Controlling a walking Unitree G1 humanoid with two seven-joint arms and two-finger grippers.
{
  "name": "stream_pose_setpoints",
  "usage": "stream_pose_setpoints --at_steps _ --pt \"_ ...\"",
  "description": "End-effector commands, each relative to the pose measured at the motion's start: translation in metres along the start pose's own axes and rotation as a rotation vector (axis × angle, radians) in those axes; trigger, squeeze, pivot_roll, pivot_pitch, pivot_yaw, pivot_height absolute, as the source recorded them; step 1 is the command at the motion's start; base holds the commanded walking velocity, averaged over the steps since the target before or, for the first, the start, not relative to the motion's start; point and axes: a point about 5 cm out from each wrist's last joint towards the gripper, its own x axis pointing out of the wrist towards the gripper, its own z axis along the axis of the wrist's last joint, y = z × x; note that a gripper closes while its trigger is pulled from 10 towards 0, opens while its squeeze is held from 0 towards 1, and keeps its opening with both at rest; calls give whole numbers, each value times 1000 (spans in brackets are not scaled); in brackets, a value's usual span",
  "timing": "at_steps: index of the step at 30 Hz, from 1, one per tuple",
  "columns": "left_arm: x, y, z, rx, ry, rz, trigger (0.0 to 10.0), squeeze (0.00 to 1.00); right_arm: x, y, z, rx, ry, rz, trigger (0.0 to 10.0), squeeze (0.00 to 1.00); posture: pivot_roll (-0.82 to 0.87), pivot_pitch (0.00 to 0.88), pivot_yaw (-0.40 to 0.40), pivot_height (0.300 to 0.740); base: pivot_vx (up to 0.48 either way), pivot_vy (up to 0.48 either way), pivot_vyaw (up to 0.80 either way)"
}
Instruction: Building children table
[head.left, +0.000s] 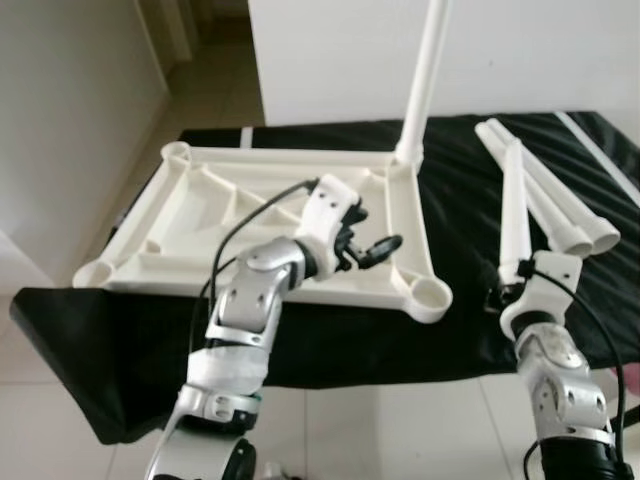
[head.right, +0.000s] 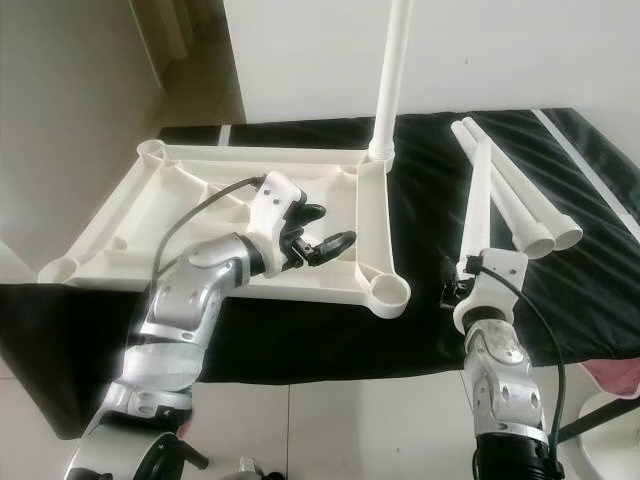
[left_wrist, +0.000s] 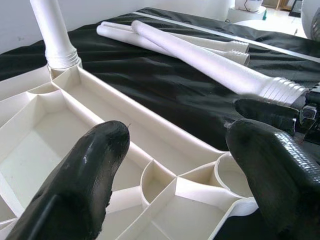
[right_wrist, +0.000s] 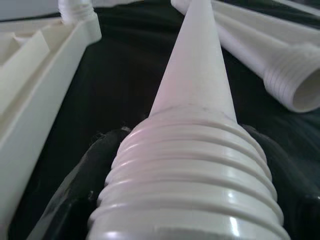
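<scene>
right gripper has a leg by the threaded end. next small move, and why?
Probably swing the leg's threaded end toward the near empty corner socket of the tabletop. The right gripper is shut on it, one leg already stands in the far socket, and the left gripper hovers open over the tabletop.

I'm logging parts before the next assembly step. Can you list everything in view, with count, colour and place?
Table top: one, white, upside down on the black cloth, ribbed underside up.
Fitted leg: one, white, standing upright in the far right corner socket.
Loose legs: two, white, lying side by side on the cloth to the right.
Held leg: one, white, gripped at its threaded end.
Black cloth: one, covering the work surface.
Left gripper: black fingers open, above the table top's near right part.
Right gripper: shut on the held leg.
</scene>
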Motion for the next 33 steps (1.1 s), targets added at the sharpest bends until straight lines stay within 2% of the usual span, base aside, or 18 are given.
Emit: stream_pose_setpoints --at_steps 1,3,6,7,9,12,13,17,21,22,24,25,30,32,33 --pt "-3 4 -3 -6 12 106 10000 0 -8 2 -10 11 52 35 10000 0 33 11 55 740 0 0 0" --pt "-3 4 -3 -6 12 106 10000 0 -8 2 -10 11 52 35 10000 0 33 11 55 740 0 0 0" --pt "-3 3 -4 -2 21 95 10000 0 -15 4 -20 -16 111 90 10000 0 32 11 58 740 0 0 0" --pt "-3 2 -4 6 24 84 10000 0 -16 5 -21 -27 122 120 10000 82 31 8 57 740 0 0 0" --pt "-2 1 -5 20 30 73 10000 0 -15 6 -19 -56 119 149 10000 118 25 0 55 740 0 0 0" --pt "-1 0 -5 25 33 72 10000 0 -14 6 -19 -73 114 153 10000 118 25 0 55 740 0 0 0" --pt "-1 -1 -6 20 30 71 10000 0 -15 6 -18 -95 114 178 10000 78 19 0 49 740 0 0 0" --pt "2 -3 -6 10 24 70 10000 0 -16 6 -18 -111 129 228 10000 75 9 0 39 740 0 0 0" --pt "5 -8 -6 6 14 62 10000 0 -19 2 -16 -87 150 254 10000 118 7 0 34 740 0 0 0" --pt "5 -8 -5 11 11 58 10000 0 -21 -2 -16 -88 154 253 10000 1000 9 0 31 740 0 0 0" --pt "5 -9 -4 14 9 56 10000 0 -23 -4 -16 -92 156 251 10000 1000 9 0 31 740 0 0 0" --pt "4 -8 -4 17 12 53 10000 0 -28 -12 -16 -127 160 256 10000 1000 8 0 31 740 0 0 0" --pt "3 -7 -5 18 14 53 10000 0 -30 -19 -16 -147 163 248 10000 1000 4 0 33 740 0 0 0" --pt "2 -7 -5 16 15 48 10000 0 -33 -31 -11 -153 162 220 10000 1000 -5 0 39 740 0 0 0" --pt "2 -7 -5 16 15 48 10000 0 -33 -31 -11 -153 162 220 10000 1000 -5 0 39 740 0 0 0"
